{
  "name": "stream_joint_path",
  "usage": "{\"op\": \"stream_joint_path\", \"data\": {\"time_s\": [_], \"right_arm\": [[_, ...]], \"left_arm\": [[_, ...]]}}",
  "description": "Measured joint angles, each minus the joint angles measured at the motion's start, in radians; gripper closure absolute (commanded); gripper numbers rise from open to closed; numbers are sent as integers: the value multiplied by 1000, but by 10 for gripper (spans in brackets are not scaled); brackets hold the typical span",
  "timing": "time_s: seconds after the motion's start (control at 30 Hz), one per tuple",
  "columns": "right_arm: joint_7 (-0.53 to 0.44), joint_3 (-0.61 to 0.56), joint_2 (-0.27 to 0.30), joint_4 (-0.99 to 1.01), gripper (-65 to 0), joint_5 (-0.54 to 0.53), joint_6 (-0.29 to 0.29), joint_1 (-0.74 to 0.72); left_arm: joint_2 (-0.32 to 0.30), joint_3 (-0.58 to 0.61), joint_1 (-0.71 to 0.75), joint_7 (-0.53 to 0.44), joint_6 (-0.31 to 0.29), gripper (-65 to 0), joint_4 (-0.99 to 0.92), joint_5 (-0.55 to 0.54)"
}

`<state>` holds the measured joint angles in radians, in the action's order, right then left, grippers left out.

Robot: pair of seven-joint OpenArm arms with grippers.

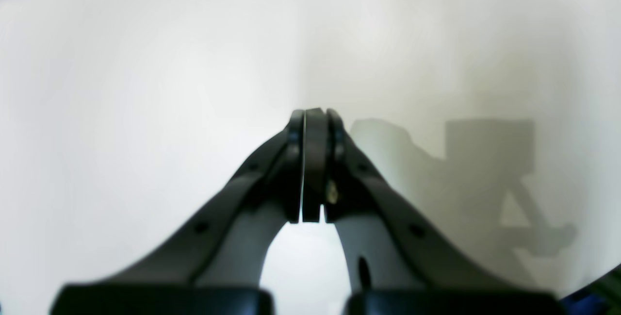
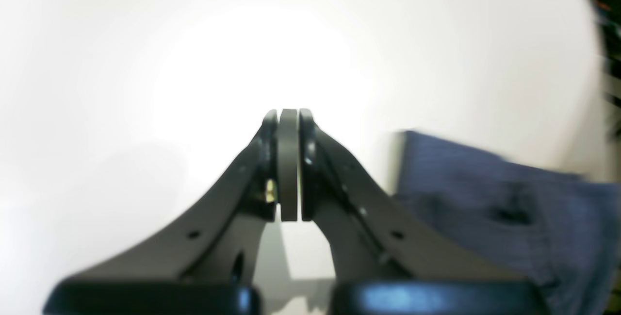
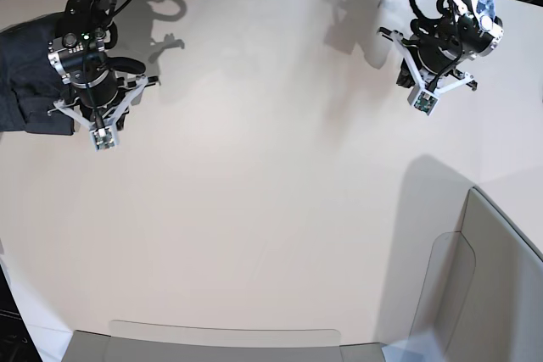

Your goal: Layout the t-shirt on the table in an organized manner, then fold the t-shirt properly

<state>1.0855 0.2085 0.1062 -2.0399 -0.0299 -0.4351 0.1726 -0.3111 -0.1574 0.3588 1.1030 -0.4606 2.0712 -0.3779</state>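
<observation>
Lettering on t-shirt (image 3: 30,74) perhaps hidden.

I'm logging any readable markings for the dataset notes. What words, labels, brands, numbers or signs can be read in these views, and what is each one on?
None can be read.
The t-shirt: only a bunched part shows at the table edge; no lettering is visible, and the right wrist view of it is blurred.
The left gripper and the right gripper: no print visible.
The grey bin wall: plain.
</observation>
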Motion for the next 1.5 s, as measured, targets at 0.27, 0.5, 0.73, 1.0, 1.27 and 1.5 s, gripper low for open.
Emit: {"op": "stream_joint_path", "data": {"time_s": [0.27, 0.5, 0.73, 1.0, 1.27, 1.5], "right_arm": [[-17, -104, 4, -2, 0, -1, 2, 170], [-377, -109, 53, -3, 0, 4, 5, 380], [-951, -109, 67, -5, 0, 53, 119, 606], [-1302, -107, 97, -5, 0, 259, 185, 787], [-1295, -112, 100, -5, 0, 169, 185, 958], [-1302, -109, 112, 19, 0, 162, 189, 1033]], "left_arm": [[-23, -1, 224, -108, -31, 0, 4, -6], [-25, -1, 256, -140, -30, 0, 4, -7], [-4, -3, 250, -172, -26, 0, 4, -2], [58, -6, 269, -388, -27, 0, 5, -4], [161, -52, 620, -924, -20, 0, 4, -2], [178, -127, 740, -999, -19, 0, -6, 0]]}}
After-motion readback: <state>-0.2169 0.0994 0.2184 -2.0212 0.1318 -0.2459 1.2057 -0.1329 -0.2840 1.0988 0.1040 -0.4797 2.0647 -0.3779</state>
